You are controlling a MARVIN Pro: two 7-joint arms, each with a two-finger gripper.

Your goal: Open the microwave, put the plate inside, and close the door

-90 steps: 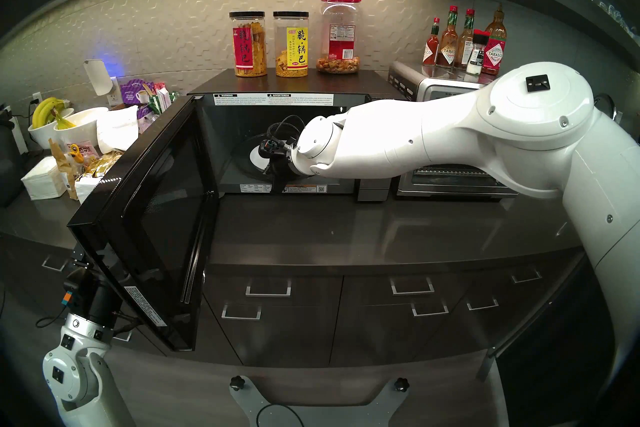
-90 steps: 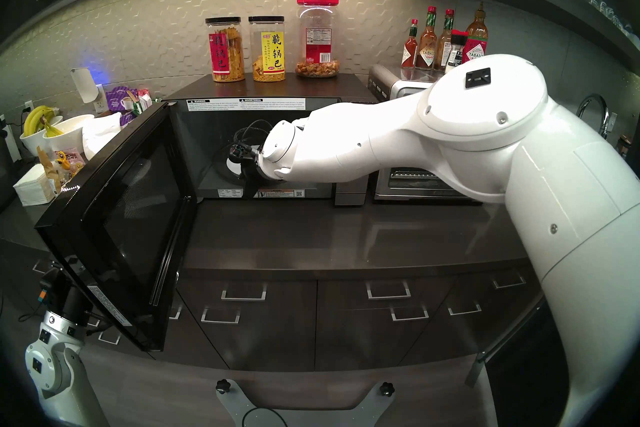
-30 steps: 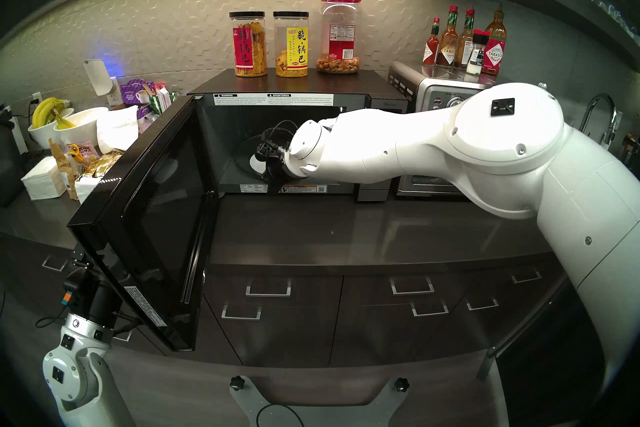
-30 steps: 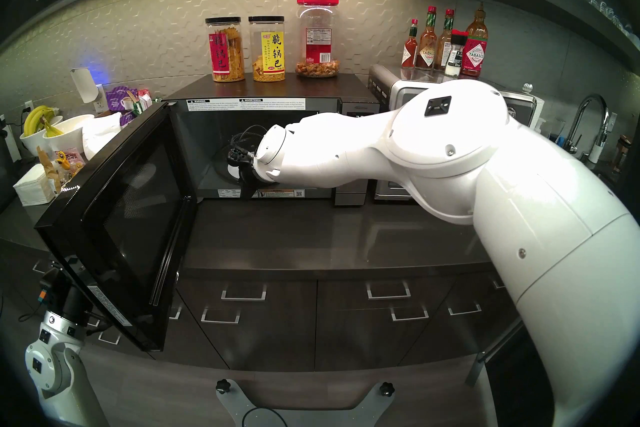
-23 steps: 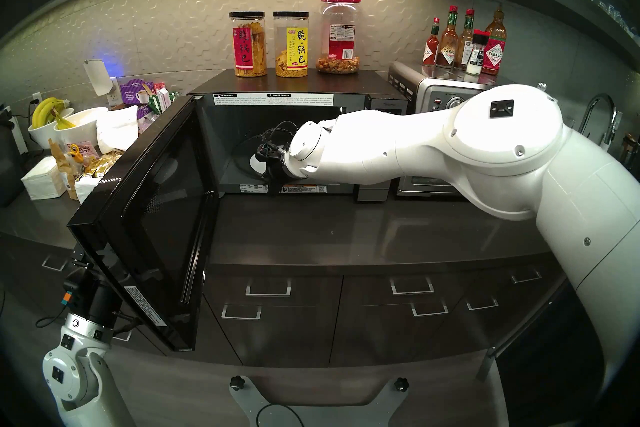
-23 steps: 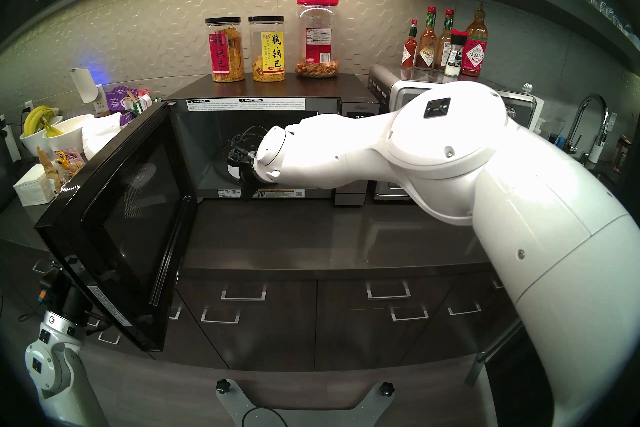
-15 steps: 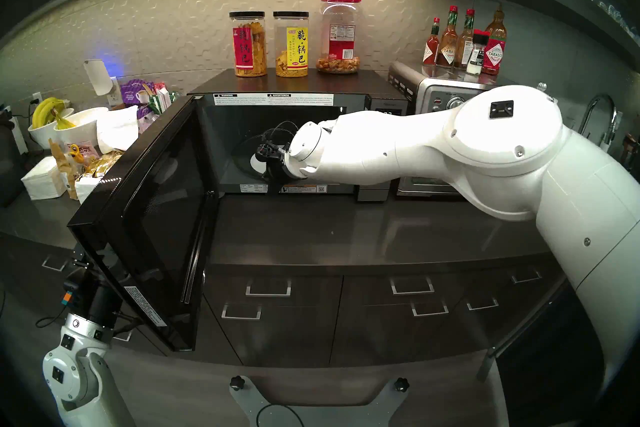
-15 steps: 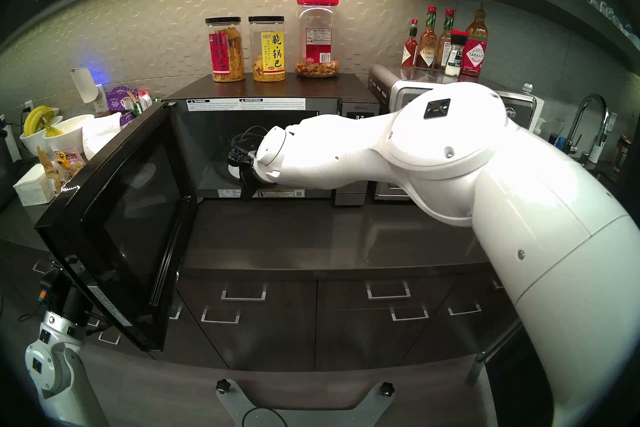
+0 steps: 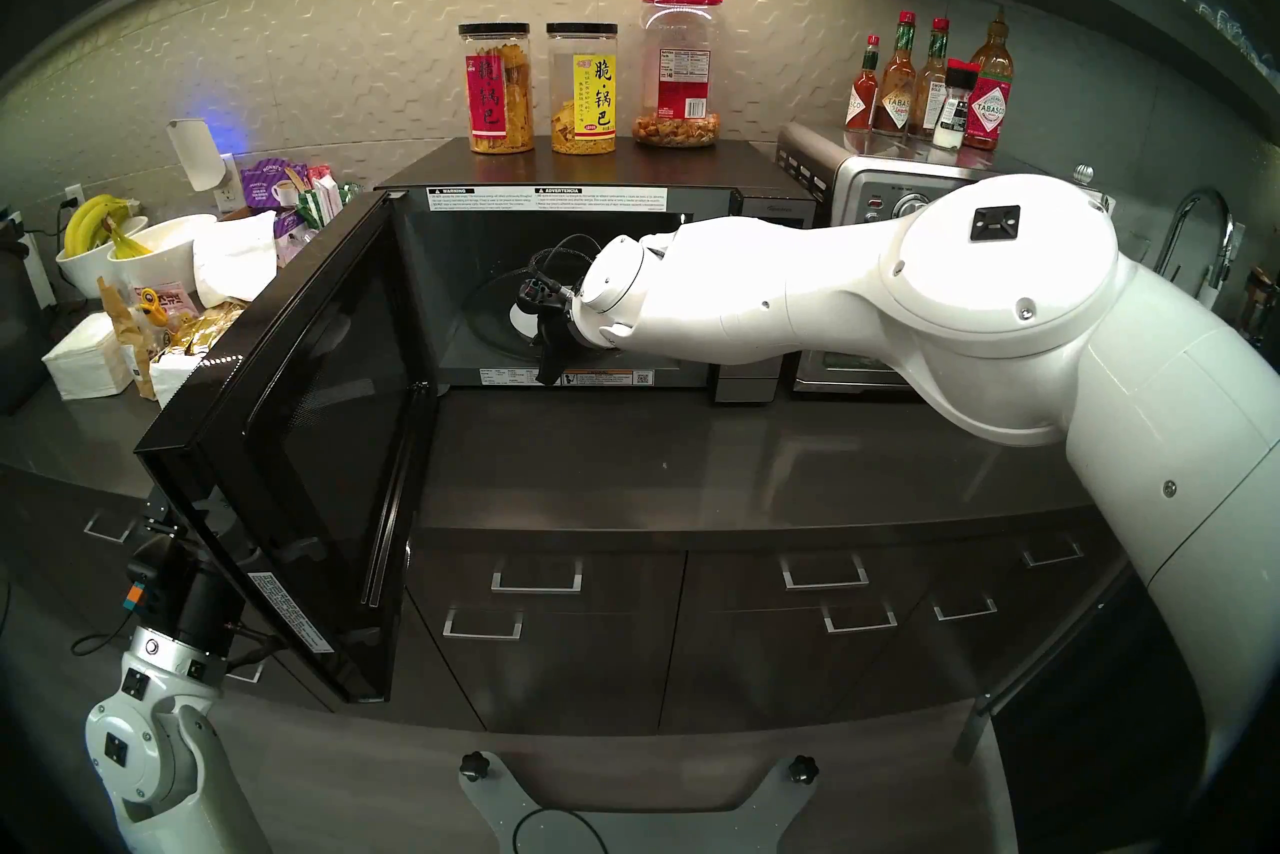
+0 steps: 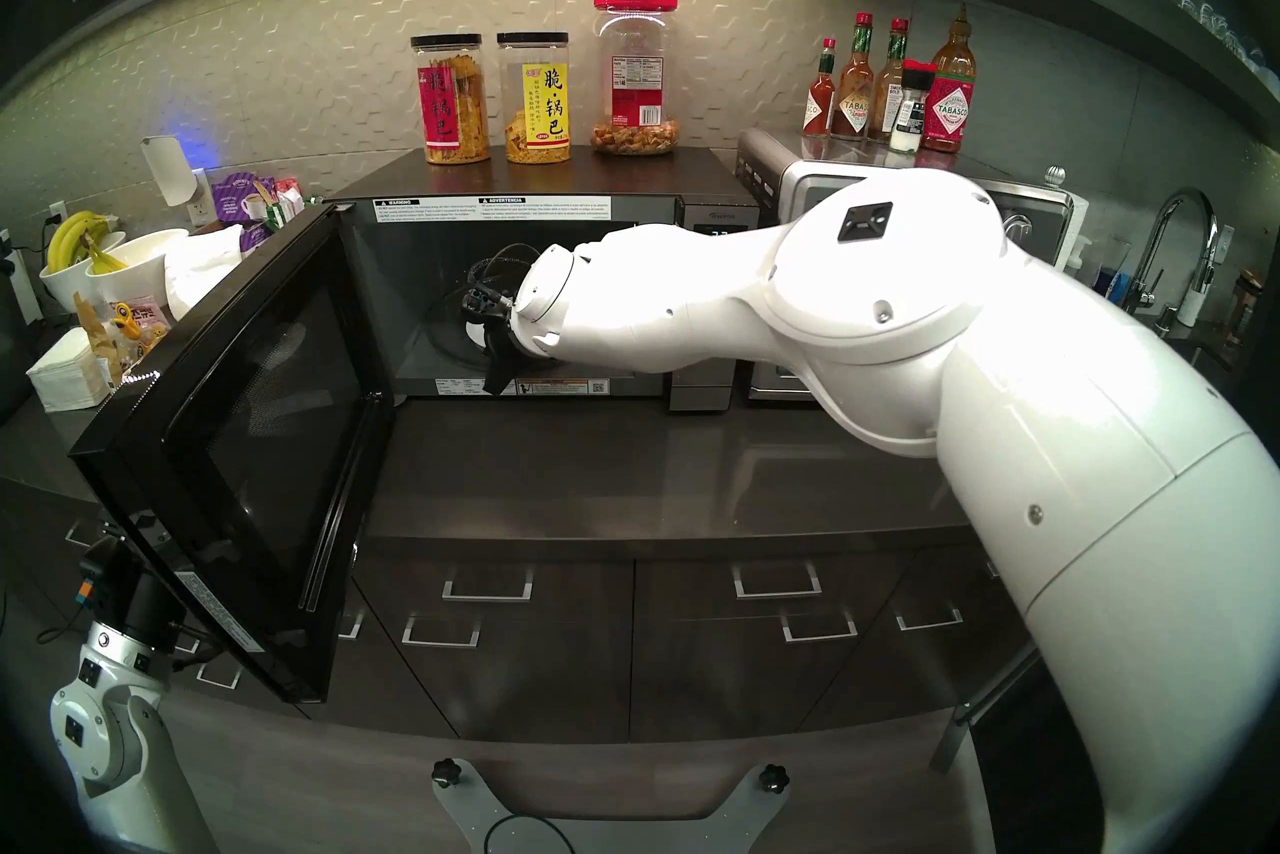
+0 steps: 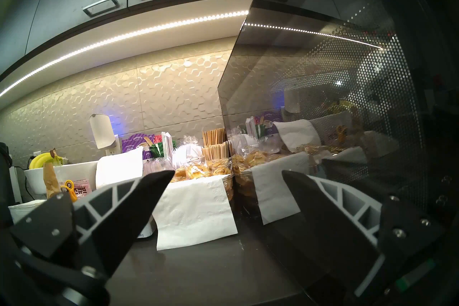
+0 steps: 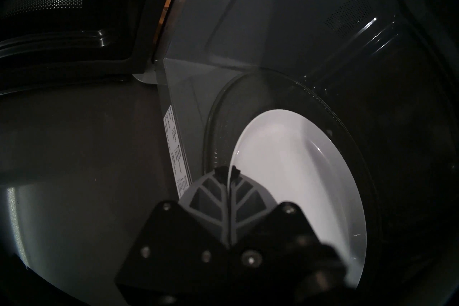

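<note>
The microwave (image 9: 596, 166) stands on the counter with its door (image 9: 312, 416) swung wide open to the left. My right arm reaches into the cavity. In the right wrist view my right gripper (image 12: 229, 172) is shut on the rim of the white plate (image 12: 298, 186), which lies over the glass turntable (image 12: 285, 89); I cannot tell whether it touches it. A sliver of the plate (image 9: 518, 319) shows past the wrist. My left gripper (image 11: 228, 173) is open and empty, low beside the door's outer glass (image 11: 335, 74).
Three snack jars (image 9: 582, 90) stand on the microwave. A steel toaster oven (image 9: 873, 187) with sauce bottles (image 9: 928, 83) on it is to the right, a faucet (image 9: 1198, 236) beyond. Bowls with bananas (image 9: 104, 249), napkins and snack packets crowd the counter's left.
My right wrist has shifted slightly to the right and tilted, carrying the plate with it. The door and my left arm have not moved.
</note>
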